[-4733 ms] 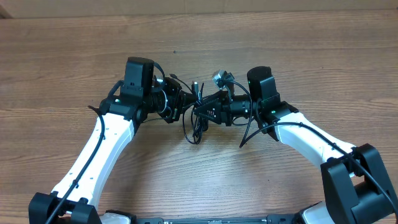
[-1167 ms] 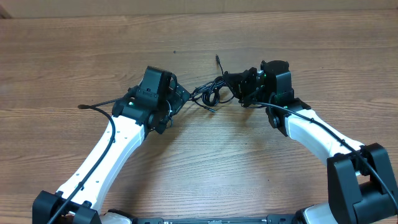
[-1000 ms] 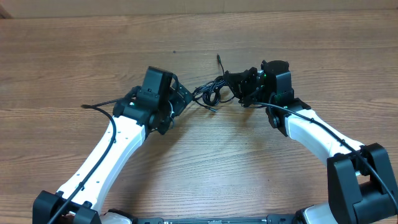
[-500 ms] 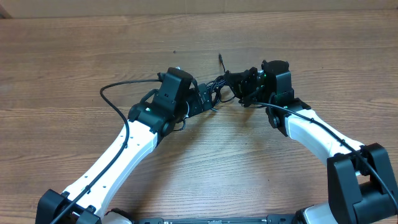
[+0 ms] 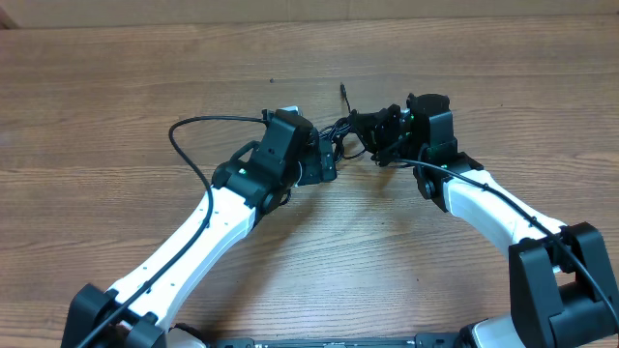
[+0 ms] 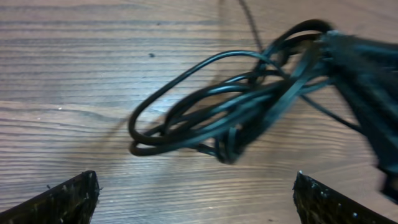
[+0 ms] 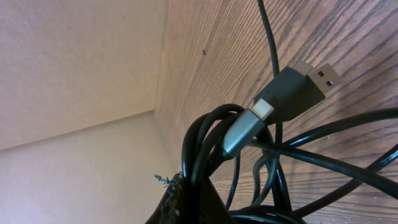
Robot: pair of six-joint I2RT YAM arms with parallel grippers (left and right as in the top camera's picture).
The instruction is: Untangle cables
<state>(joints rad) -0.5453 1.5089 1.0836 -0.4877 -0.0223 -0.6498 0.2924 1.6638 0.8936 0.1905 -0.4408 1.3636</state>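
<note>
Right gripper (image 5: 379,138) is clamped on the cables (image 5: 338,135). The bundle trails off its tips to the left, in the air above the table (image 5: 97,87) around the middle, nearer the far edge. Left gripper (image 6: 196,202) has its fingers wide apart, with the cable loops just ahead of them. Versus a second ago, the left arm has swung in to the bundle; the right arm is unchanged.

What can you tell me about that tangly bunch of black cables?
The cables are thin, black and rubbery-looking, looped over each other in one messy bundle. One end has a dark grey USB plug; beside it is a slimmer silvery plug. The right gripper pinches one side of the bundle low over the wooden table. The left gripper is open, not touching it.
</note>
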